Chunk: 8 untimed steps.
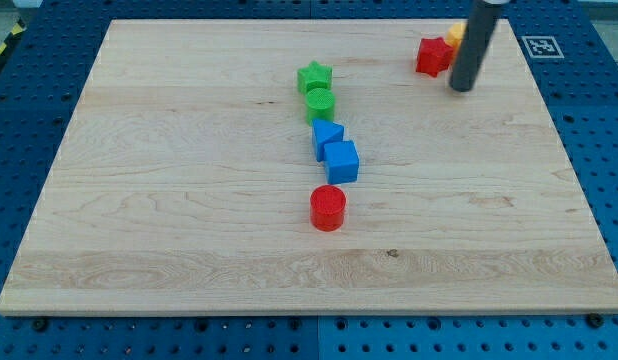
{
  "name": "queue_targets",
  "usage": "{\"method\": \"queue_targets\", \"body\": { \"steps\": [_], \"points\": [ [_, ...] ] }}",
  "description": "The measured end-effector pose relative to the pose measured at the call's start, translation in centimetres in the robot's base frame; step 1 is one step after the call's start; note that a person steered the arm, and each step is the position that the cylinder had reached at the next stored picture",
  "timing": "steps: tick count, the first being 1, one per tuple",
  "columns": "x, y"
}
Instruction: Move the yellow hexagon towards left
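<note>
The board [189, 200] is pale wood with fine grain lines running left to right. Around it lies a blue perforated surface [599, 120] dotted with dark holes, and a white tag [541, 46] with a black pattern sits at far right. The rod is dark grey, my tip [460, 88] nearly black. The blocks: yellow hexagon [455, 36], red star [433, 56], green star [314, 76], green cylinder [321, 103], two blue blocks [334, 152], red cylinder [328, 208].

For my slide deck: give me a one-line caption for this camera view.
My tip beside the red star and yellow block, far from the central blocks.
</note>
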<state>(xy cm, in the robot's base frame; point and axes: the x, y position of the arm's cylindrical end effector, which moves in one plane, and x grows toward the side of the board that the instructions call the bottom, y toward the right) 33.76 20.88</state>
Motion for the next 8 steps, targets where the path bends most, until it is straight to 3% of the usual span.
{"method": "queue_targets", "body": {
  "steps": [4,5,8],
  "points": [
    [-4.2,5.5],
    [-8.3,5.5],
    [-8.8,2.8]
  ]
}}
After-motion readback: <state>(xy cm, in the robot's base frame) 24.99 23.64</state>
